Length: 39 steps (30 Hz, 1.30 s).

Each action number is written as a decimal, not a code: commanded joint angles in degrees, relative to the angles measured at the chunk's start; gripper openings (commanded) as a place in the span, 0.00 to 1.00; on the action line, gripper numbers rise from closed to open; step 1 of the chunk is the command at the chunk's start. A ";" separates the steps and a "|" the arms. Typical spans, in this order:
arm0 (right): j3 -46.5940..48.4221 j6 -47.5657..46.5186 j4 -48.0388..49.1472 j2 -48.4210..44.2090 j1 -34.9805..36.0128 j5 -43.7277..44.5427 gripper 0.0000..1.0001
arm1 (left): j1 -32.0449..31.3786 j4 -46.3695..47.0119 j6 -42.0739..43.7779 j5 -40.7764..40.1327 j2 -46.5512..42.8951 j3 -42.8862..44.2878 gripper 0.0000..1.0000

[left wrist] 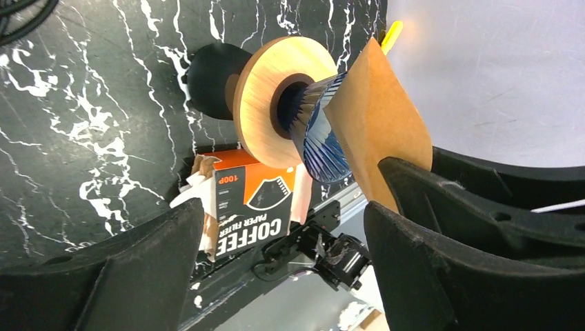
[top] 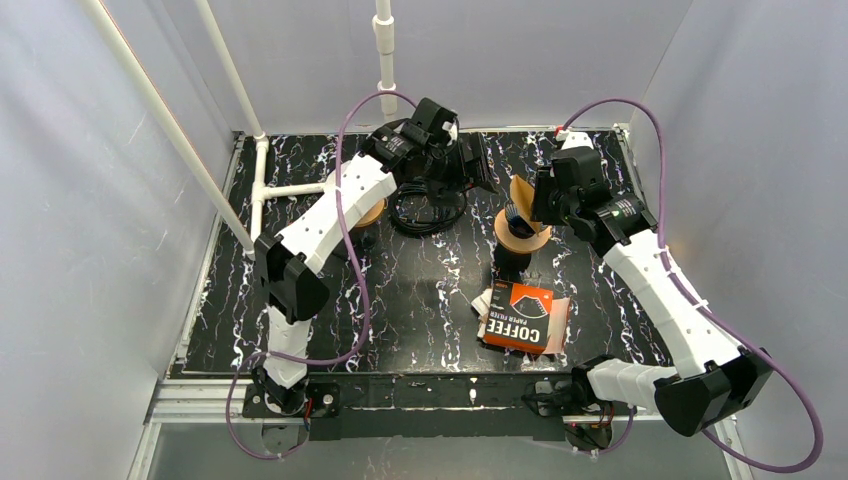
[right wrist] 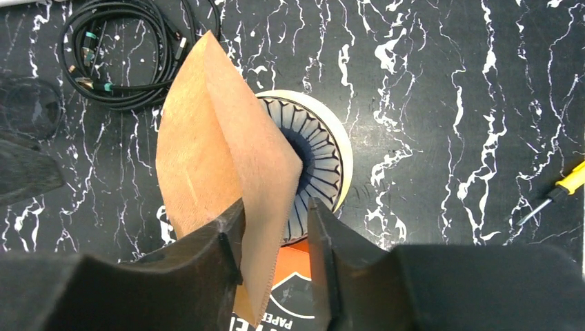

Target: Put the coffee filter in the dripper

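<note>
where the black white-veined marble table [top: 420,290] carries the ribbed blue glass dripper with wooden collar [right wrist: 324,162], the right gripper [right wrist: 276,210] pinches the brown paper cone filter [right wrist: 214,138], tilted over its mouth; the left gripper [left wrist: 283,207] gapes wide, empty.

Your right gripper [right wrist: 274,221] has the brown coffee filter [right wrist: 214,152] between its fingers, standing on edge over the left side of the dripper [right wrist: 321,158], whose ribbed blue funnel shows beside it. You can see an orange box [right wrist: 293,289] under the fingertips, coiled cable [right wrist: 131,48] upper left and a yellow-handled screwdriver [right wrist: 562,189] far right.
</note>
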 commanded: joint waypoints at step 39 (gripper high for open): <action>2.56 4.49 1.91 1.89 -0.99 4.48 0.36 | -3.49 1.78 -7.06 3.67 10.43 11.55 0.09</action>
